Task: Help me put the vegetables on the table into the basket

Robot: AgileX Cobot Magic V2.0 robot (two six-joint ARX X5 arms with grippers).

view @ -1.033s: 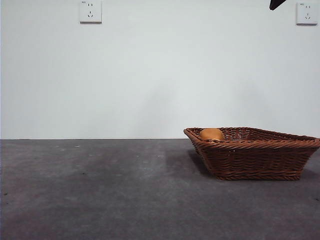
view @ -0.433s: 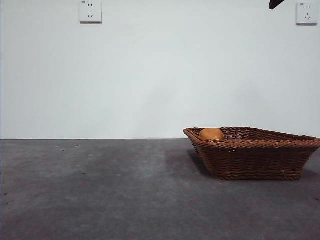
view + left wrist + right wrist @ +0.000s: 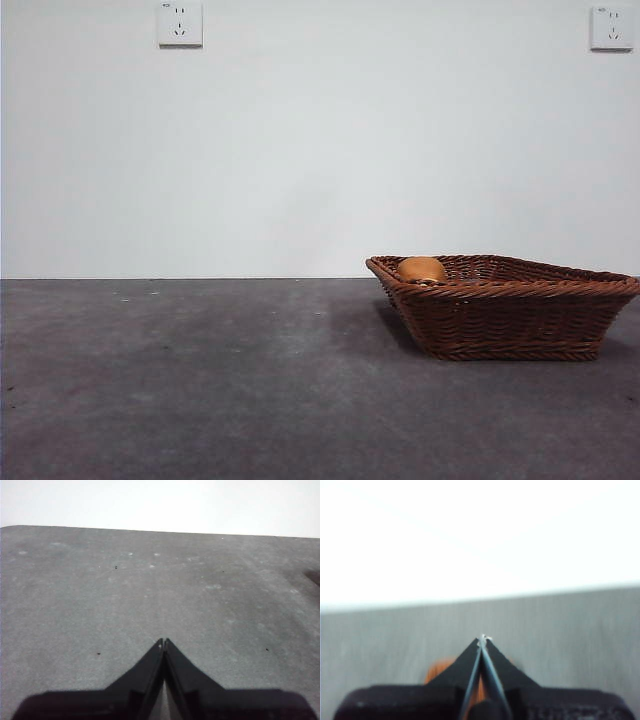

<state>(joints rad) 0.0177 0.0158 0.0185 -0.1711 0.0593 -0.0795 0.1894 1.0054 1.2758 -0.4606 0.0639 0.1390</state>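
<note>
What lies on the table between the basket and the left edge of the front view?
Only bare table: in the front view, no object lies left of the basket. The potato sits inside the basket.

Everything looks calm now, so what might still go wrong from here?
Only the potato peeks above the basket rim, near one end wall; the corn and eggplant are not visible, so I cannot confirm they are in. The right wrist view is blurred, hinting at fast motion, with an orange shape just behind the shut right gripper; a quick swing there might clip it. The left gripper hangs shut over bare table.
</note>
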